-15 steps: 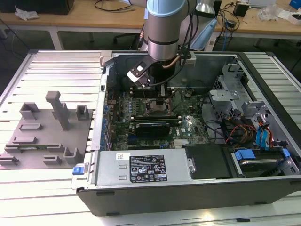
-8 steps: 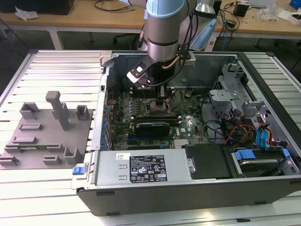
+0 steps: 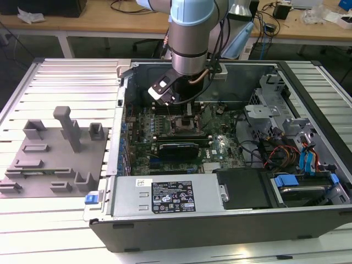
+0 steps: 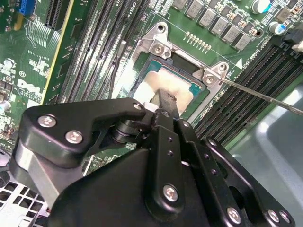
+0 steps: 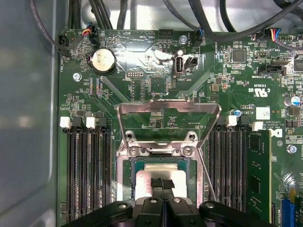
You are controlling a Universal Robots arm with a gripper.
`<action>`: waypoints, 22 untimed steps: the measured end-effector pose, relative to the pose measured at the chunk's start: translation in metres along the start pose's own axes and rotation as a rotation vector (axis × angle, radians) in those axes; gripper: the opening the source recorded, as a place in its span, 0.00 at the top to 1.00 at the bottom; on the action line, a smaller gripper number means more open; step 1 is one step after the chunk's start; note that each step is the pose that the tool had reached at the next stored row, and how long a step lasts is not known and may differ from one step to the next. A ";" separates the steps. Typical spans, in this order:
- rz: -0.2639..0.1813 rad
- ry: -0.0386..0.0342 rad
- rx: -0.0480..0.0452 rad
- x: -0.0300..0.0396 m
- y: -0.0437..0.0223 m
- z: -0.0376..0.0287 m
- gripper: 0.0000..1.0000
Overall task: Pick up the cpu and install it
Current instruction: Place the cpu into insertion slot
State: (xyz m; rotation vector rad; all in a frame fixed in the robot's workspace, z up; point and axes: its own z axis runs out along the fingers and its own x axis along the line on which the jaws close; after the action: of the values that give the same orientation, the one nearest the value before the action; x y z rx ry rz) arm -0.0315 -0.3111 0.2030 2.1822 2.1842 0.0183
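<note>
The cpu [image 5: 146,181] [image 4: 154,81], a small square chip with a silvery-white top, lies flat inside the socket frame [image 5: 124,170] on the green motherboard [image 3: 223,144]. My gripper [image 5: 162,183] [image 4: 165,98] [image 3: 187,113] hangs straight over it inside the open computer case. Its two black fingers are pressed together, and their tips rest on or just above the middle of the chip's top. Nothing is held between them. The socket's metal load plate [image 5: 168,111] stands flipped up, and the thin lever [image 5: 207,174] [image 4: 265,97] is raised beside the socket.
Memory slots [image 5: 87,175] flank the socket, with one stick [image 5: 259,176] seated. A coin battery [image 5: 103,61] and cables [image 5: 142,12] lie beyond the socket. In the exterior view, grey fixture blocks [image 3: 49,159] stand at the left, a power supply [image 3: 165,195] at the front, drive cages [image 3: 275,113] at the right.
</note>
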 end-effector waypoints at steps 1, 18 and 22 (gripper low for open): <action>0.000 0.0002 -0.0001 0.0001 0.0000 0.0004 0.89; 0.000 0.0007 -0.0004 -0.0006 0.0015 -0.0289 0.89; 0.000 0.0006 -0.0003 -0.0009 0.0021 -0.0436 0.89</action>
State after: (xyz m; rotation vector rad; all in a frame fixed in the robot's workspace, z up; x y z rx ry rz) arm -0.0314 -0.3107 0.2466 2.1824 2.1842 0.0193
